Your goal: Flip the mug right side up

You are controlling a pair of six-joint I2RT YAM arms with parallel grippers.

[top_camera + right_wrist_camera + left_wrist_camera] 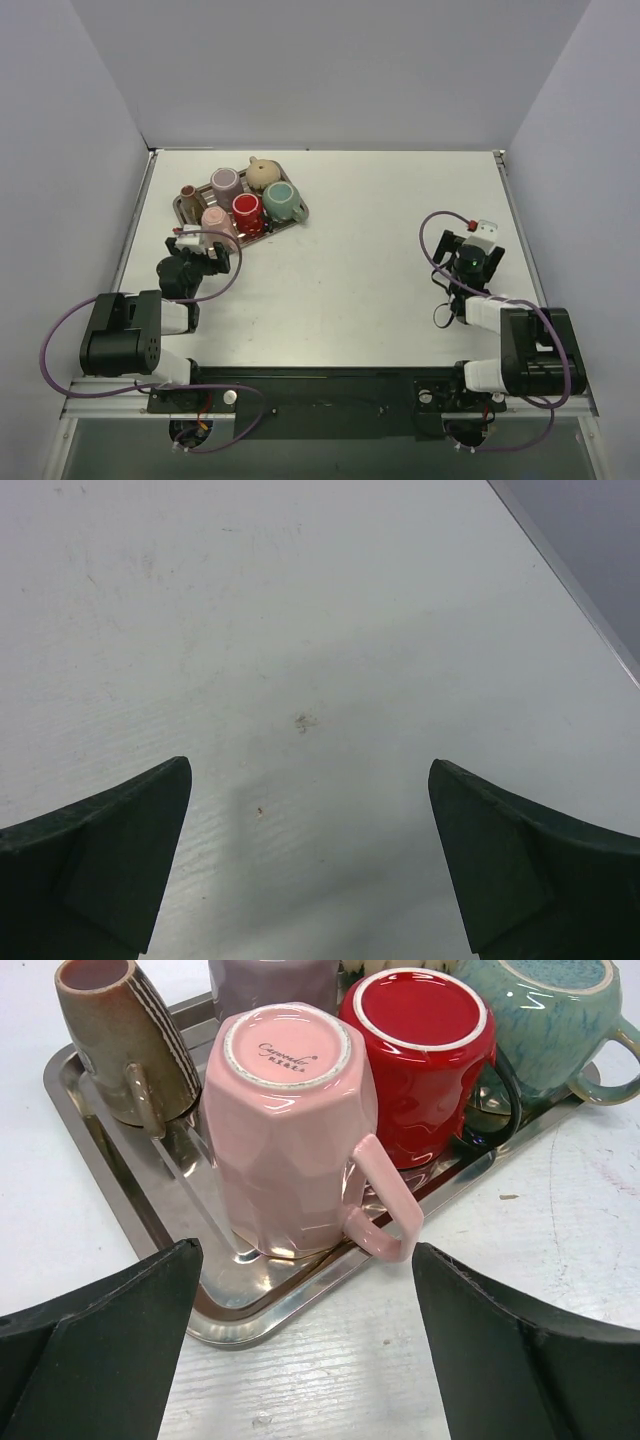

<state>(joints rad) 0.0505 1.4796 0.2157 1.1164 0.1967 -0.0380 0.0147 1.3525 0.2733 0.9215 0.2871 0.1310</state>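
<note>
A pink faceted mug (290,1120) stands upside down at the near corner of a steel tray (270,1305), its handle pointing right. A red mug (425,1060) stands upside down right behind it. Both also show in the top view, the pink mug (216,219) and the red mug (248,210). My left gripper (305,1252) is open and empty, low over the table just in front of the tray corner, with the pink mug between and beyond its fingertips; it also shows in the top view (205,243). My right gripper (310,767) is open and empty over bare table at the right (468,242).
On the same tray stand an upside-down brown striped mug (125,1045), a purple mug (227,183), a teal mug (545,1015) and a tan teapot (263,173). The tray (184,207) sits at the table's back left. Walls close in on the left, right and back.
</note>
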